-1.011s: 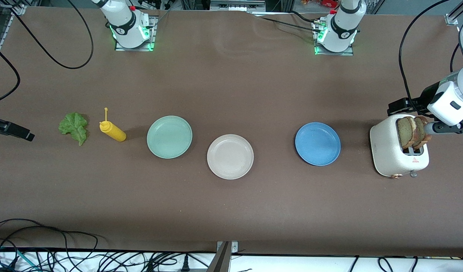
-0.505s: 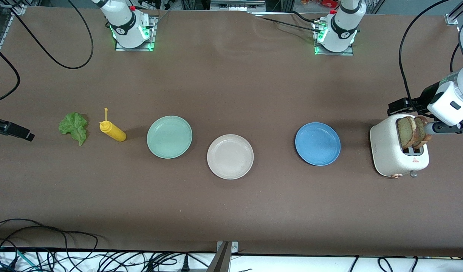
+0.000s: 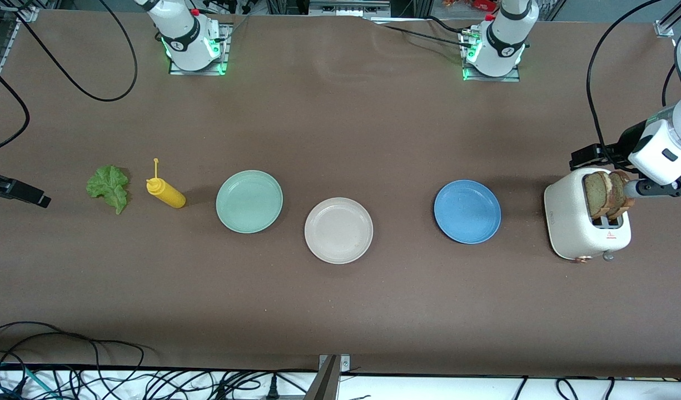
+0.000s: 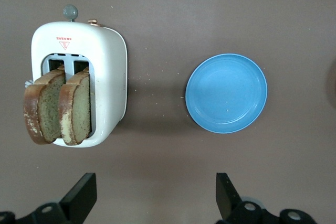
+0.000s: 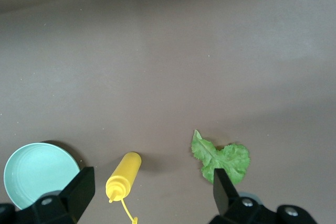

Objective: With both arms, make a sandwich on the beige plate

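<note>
The beige plate (image 3: 338, 230) lies bare at mid-table. Two browned bread slices (image 3: 607, 194) (image 4: 58, 106) stand upright in the slots of a white toaster (image 3: 573, 230) (image 4: 107, 56) at the left arm's end. A ruffled green lettuce leaf (image 3: 109, 186) (image 5: 223, 161) lies flat at the right arm's end. My left gripper (image 4: 156, 198) hangs open and holds nothing, high over the table beside the toaster; its white wrist (image 3: 662, 147) shows above the toaster. My right gripper (image 5: 152, 195) is open and holds nothing, high over the table by the lettuce.
A yellow squeeze bottle (image 3: 165, 192) (image 5: 124, 177) stands upright between the lettuce and a mint-green plate (image 3: 249, 201) (image 5: 37, 179). A blue plate (image 3: 467, 211) (image 4: 227, 93) sits between the beige plate and the toaster. Cables trail along the table's edge nearest the front camera.
</note>
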Tool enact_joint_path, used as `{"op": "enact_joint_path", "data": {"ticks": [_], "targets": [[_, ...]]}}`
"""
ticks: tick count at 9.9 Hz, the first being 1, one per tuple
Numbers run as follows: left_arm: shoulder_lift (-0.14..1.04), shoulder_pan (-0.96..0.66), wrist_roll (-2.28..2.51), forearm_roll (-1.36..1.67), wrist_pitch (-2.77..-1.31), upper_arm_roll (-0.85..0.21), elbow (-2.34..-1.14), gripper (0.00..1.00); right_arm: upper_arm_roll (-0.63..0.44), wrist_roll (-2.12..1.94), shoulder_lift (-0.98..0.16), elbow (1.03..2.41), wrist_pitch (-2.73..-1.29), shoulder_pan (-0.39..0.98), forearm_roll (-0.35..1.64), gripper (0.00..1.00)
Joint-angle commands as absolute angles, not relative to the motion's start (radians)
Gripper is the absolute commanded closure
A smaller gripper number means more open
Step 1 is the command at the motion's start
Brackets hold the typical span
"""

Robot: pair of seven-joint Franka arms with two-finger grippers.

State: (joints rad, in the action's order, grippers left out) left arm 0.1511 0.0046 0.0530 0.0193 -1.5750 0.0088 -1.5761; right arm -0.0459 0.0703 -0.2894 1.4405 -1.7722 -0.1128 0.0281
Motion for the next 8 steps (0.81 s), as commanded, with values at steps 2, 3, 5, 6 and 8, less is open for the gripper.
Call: {"op": "enact_joint_path", "data": {"ticks": [2, 3, 5, 6, 8], "targets": [[0.16, 0.012, 0.032, 0.003, -1.566, 0.002, -1.557, 0.0, -0.043, 0.077, -0.278, 1.456, -1.782, -0.112, 0.021, 0.0], [0.16, 0.012, 0.032, 0.003, -1.566, 0.002, -1.557, 0.0, -0.043, 0.071, -0.276, 1.457, -1.782, -0.113, 0.023, 0.0], [0.16, 0.012, 0.034, 0.003, -1.566, 0.002, -1.557, 0.0, -0.043, 0.072, -0.282, 1.457, -1.782, -0.115, 0.023, 0.0], [0.161, 0.012, 0.034, 0.003, -1.566, 0.002, -1.557, 0.0, -0.043, 0.072, -0.284, 1.457, -1.782, -0.117, 0.023, 0.0], [0.161, 0.012, 0.034, 0.003, -1.566, 0.002, -1.557, 0.0, -0.043, 0.072, -0.284, 1.457, -1.782, -0.117, 0.025, 0.0]]}}
